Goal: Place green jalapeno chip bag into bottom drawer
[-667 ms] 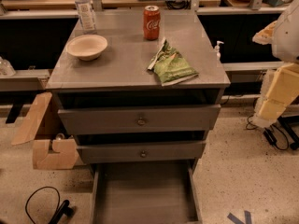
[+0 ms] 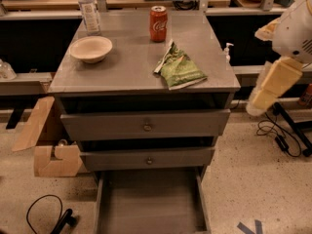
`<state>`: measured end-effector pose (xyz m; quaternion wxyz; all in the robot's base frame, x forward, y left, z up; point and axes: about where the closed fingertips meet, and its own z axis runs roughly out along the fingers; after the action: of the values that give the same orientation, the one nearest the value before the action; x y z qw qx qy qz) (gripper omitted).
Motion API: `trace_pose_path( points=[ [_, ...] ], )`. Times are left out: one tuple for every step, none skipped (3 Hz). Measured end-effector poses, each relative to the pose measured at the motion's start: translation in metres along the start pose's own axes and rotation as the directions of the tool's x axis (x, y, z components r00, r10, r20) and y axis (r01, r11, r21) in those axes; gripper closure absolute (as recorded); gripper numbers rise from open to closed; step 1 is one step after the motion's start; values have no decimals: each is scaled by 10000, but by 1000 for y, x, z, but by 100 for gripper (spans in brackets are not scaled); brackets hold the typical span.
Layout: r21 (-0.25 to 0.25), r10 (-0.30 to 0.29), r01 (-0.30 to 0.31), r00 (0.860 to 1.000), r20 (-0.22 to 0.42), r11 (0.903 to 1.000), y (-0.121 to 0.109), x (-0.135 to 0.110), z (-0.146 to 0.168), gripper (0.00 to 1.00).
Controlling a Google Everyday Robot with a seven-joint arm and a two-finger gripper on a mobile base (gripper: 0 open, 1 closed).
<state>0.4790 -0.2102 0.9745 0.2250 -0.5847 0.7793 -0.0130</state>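
Observation:
The green jalapeno chip bag [image 2: 179, 69] lies flat on the grey cabinet top [image 2: 126, 67], near its front right corner. The bottom drawer [image 2: 151, 206] is pulled out at floor level and its flat grey floor is bare. My gripper [image 2: 267, 90] hangs at the end of the white and cream arm, off the cabinet's right side well above the height of the top. It is apart from the bag and holds nothing that I can see.
A red soda can [image 2: 158, 23], a beige bowl [image 2: 90, 48] and a water bottle [image 2: 88, 9] stand on the cabinet top. The two upper drawers [image 2: 146, 126] are closed. A cardboard box [image 2: 51, 147] and a black cable [image 2: 46, 216] lie on the floor to the left, and cables [image 2: 280, 135] lie to the right.
My arm and gripper have shifted a little to the left and up, closer to the cabinet's right side. The bag and drawers have not moved.

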Motion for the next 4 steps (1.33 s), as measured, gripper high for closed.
trace_pose_path(
  points=[
    [396, 614, -692, 9832, 1721, 9968, -52, -22, 33, 0],
    [693, 1088, -1408, 9325, 3443, 9876, -108, -64, 65, 0],
    [675, 1353, -1830, 8874, 4407, 9808, -145, -101, 97, 0],
    [649, 1395, -1871, 8850, 4441, 9802, -149, -105, 106, 0]
  ],
)
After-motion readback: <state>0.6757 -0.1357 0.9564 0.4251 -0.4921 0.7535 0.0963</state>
